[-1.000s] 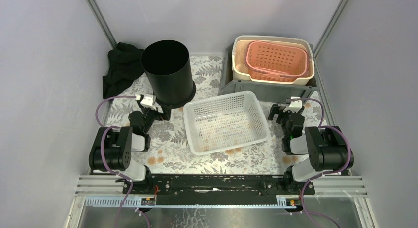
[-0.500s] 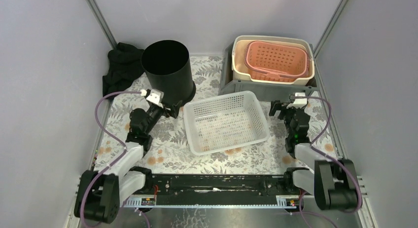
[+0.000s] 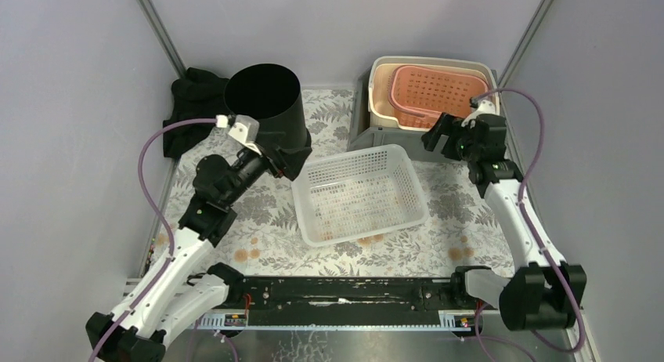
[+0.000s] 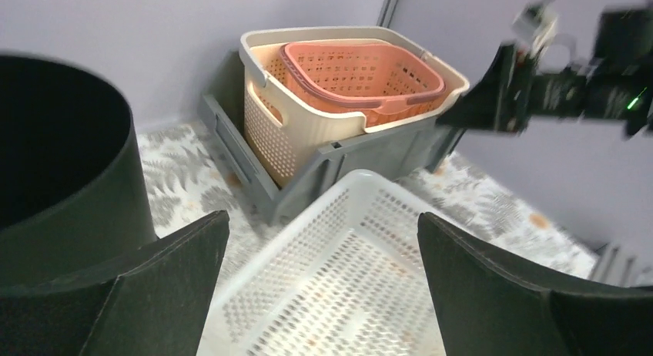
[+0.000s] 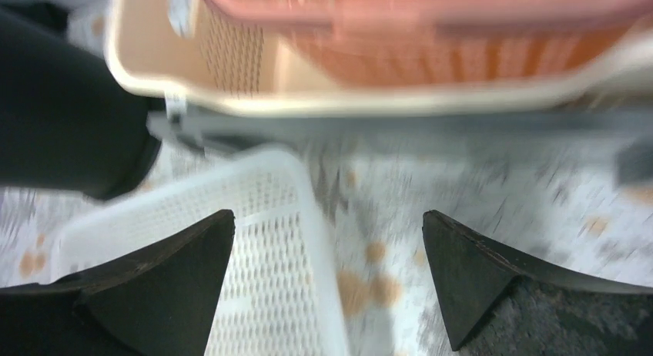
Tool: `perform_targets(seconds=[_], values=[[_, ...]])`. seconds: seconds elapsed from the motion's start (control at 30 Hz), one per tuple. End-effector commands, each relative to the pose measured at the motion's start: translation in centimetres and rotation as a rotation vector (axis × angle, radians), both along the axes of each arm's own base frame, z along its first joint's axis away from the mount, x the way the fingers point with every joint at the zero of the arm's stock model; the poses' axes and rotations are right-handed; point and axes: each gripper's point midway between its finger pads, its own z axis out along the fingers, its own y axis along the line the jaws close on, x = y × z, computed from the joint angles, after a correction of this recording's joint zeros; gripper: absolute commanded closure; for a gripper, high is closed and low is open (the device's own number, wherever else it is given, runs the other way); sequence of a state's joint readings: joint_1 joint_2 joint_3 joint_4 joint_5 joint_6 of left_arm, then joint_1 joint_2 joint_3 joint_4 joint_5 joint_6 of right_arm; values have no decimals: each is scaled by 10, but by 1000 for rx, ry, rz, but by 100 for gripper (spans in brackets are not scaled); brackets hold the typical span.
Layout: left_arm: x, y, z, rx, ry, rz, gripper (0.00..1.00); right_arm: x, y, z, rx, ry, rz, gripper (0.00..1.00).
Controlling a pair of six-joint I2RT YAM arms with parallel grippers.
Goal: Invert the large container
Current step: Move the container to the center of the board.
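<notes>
While both end effectors stand fully open and hold nothing, the task is judged to be at the approach step; no grasp has been made.

**Task object.** The large container is taken to be the black cylindrical bin (image 3: 265, 111). It stands upright, mouth up, at the far left of the bench (image 3: 266, 240). A black cloth (image 3: 186, 111) lies just beside it on the left. The far-left corner of the white mesh basket (image 3: 360, 193) is near its base.

**Left end effector** (image 3: 283, 160). It is high, at the near-right side of the bin's wall. The left wrist view shows the wall outside the jaws, to the left of the left finger (image 4: 146, 294). Whether that finger touches the wall cannot be told.

**Right end effector** (image 3: 435, 136). It hangs over the near edge of the grey crate (image 3: 374, 135), which carries a cream basket (image 3: 385, 88) with a pink basket (image 3: 434, 92) nested inside. It is well apart from the bin. The right wrist view is blurred.

**Next move, as judged.**
1. Bring the left end effector to the bin's rim.
2. Place one finger inside the wall and one outside, then close on the wall. The body looks too wide to span.
3. Tip the bin toward bare bench. The white mesh basket lies close and may obstruct the roll.
4. Bring the right end effector across to steady the far side if needed.
</notes>
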State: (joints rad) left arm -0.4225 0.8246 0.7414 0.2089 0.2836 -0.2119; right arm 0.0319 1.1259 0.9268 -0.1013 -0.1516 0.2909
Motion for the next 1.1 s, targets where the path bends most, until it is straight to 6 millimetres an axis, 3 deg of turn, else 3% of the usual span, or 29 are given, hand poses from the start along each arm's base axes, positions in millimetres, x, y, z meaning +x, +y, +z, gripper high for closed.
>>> perform_targets(seconds=[0.0,0.13,0.27,0.5,0.67,0.87,1.07], values=[[-7,20,-1,-252,291,153,0,-49,37,-60,184,355,125,1],[-15,19,3,-237,397,153,0,-51,55,-63,296,401,180,1],[-10,24,-18,-171,541,226,0,-53,51,-66,284,407,151,1],[-20,12,-40,-224,632,160,0,-70,54,-85,291,471,178,1],[-17,17,-69,-210,732,229,0,-67,51,-93,285,488,153,0],[-14,23,-93,-166,808,301,0,-44,12,-95,168,452,-68,0],[-11,17,-102,-108,861,279,0,-11,-23,-101,171,435,-243,17]])
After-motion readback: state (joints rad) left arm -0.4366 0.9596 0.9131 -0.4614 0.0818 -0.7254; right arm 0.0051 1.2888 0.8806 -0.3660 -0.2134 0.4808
